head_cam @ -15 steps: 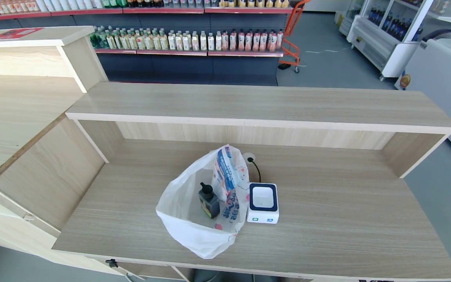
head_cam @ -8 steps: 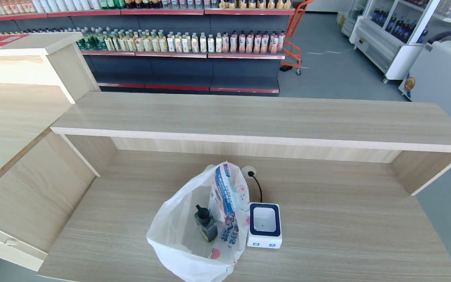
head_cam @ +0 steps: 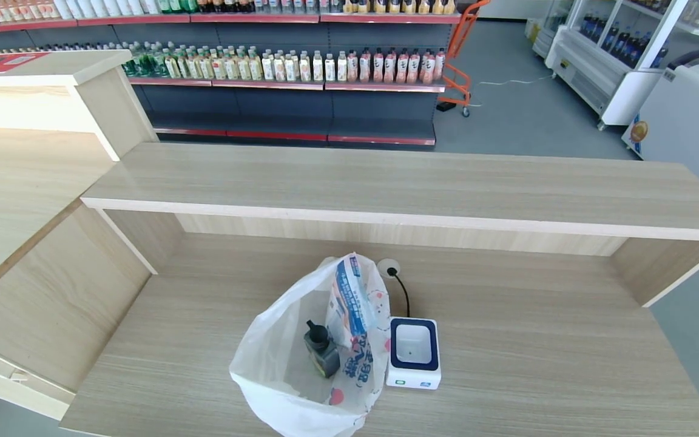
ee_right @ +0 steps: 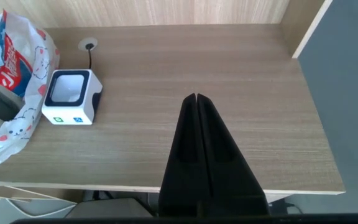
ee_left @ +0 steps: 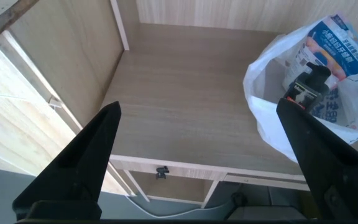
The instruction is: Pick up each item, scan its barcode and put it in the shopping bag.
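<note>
A white plastic shopping bag (head_cam: pixel 276 370) stands open on the wooden counter (head_cam: pixel 537 340). Inside it stand a dark bottle (head_cam: pixel 321 350) and a blue-and-white packet (head_cam: pixel 349 300). A white scanner (head_cam: pixel 413 353) with a dark blue rim sits touching the bag's right side. My left gripper (ee_left: pixel 199 109) is open with nothing in it, out over the counter's front left edge, apart from the bag (ee_left: pixel 272 118) and the bottle (ee_left: pixel 306 90). My right gripper (ee_right: pixel 196 99) is shut on nothing above the counter's front right, well right of the scanner (ee_right: pixel 67 96).
A black cable runs from the scanner to a grommet (head_cam: pixel 388 267) behind it. A raised shelf (head_cam: pixel 386 182) spans the counter's back, and wooden side panels (head_cam: pixel 52 303) close both ends. Bare counter lies on both sides of the bag.
The head view has shifted, so the counter, bag and scanner sit lower in the picture. The bag, its contents and the scanner have not moved on the counter.
</note>
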{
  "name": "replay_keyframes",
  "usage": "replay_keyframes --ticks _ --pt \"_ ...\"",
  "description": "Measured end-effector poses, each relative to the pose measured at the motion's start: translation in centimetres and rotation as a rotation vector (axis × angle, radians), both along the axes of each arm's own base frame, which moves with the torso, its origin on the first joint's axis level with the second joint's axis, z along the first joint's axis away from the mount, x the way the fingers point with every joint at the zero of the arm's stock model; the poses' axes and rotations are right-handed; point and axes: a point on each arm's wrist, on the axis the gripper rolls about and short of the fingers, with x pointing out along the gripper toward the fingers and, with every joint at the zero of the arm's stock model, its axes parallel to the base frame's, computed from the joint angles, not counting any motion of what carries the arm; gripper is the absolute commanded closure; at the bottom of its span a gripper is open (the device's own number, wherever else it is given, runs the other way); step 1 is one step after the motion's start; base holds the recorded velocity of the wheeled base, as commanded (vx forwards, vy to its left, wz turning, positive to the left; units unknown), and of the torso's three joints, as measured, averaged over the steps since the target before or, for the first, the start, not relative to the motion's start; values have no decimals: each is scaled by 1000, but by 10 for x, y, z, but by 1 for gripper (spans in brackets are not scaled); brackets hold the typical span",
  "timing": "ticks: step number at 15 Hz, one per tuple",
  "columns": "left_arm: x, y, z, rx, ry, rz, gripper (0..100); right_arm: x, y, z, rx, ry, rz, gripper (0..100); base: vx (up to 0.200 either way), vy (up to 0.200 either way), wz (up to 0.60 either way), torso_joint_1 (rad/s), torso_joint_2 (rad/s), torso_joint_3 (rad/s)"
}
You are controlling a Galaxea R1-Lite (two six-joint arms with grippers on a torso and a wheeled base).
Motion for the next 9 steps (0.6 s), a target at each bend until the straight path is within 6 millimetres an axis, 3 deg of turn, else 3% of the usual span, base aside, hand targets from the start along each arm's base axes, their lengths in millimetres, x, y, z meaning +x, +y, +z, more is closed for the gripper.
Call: replay_keyframes --ticks 9 --pt "0 0 0 0 0 0 0 0 0 0 1 0 -1 100 0 0 0 0 0 0"
